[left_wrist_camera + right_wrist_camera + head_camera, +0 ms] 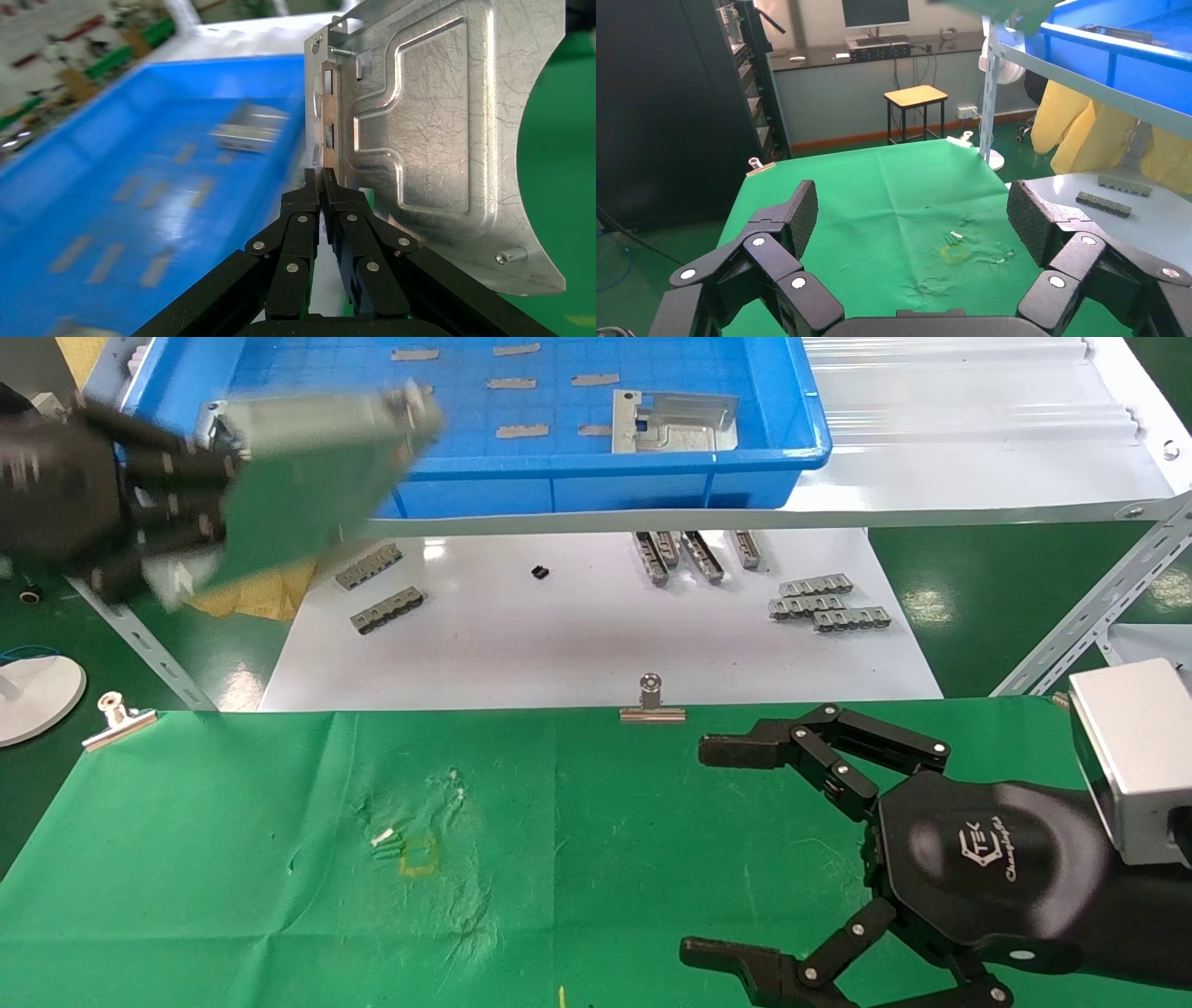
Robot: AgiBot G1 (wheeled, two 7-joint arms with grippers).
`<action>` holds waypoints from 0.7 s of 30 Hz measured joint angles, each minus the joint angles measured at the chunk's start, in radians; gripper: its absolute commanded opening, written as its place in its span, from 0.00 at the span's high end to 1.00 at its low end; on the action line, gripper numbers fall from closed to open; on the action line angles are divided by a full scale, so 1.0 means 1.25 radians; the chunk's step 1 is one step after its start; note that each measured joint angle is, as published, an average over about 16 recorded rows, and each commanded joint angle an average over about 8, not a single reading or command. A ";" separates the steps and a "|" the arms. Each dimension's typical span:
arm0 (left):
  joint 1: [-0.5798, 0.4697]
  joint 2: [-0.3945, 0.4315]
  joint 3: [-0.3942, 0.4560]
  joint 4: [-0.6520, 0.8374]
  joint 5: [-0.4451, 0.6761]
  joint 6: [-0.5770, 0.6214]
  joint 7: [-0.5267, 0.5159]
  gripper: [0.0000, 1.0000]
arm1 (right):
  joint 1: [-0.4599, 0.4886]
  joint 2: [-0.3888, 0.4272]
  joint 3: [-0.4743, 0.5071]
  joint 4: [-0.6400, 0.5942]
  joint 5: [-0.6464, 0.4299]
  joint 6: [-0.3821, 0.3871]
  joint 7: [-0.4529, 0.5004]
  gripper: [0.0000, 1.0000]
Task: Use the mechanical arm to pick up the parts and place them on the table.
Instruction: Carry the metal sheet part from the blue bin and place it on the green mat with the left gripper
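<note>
My left gripper hangs in the air at the upper left, in front of the blue tray's near corner. It is shut on the edge of one of the parts, a stamped silver plate held tilted. In the left wrist view the fingertips pinch that part's tabbed edge. Another part lies in the tray, blurred in the left wrist view. My right gripper hovers open over the green table at the lower right, with nothing between its fingers.
The blue tray sits on a metal shelf above a white board. Grey toothed bars lie on the board. Binder clips stand on the table's far edge. A slanted shelf strut runs at the right.
</note>
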 measured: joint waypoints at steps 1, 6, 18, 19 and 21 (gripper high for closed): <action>0.012 -0.010 0.011 -0.020 -0.004 -0.002 0.008 1.00 | 0.000 0.000 0.000 0.000 0.000 0.000 0.000 0.00; 0.062 -0.038 0.064 -0.084 0.003 -0.028 0.059 1.00 | 0.000 0.000 0.000 0.000 0.000 0.000 0.000 0.00; 0.156 -0.030 0.147 -0.142 0.135 -0.196 0.144 1.00 | 0.000 0.000 0.000 0.000 0.000 0.000 0.000 0.00; 0.165 -0.030 0.151 -0.154 0.144 -0.213 0.141 1.00 | 0.000 0.000 0.000 0.000 0.000 0.000 0.000 0.00; 0.182 -0.034 0.158 -0.183 0.160 -0.247 0.131 1.00 | 0.000 0.000 -0.001 0.000 0.000 0.000 0.000 0.00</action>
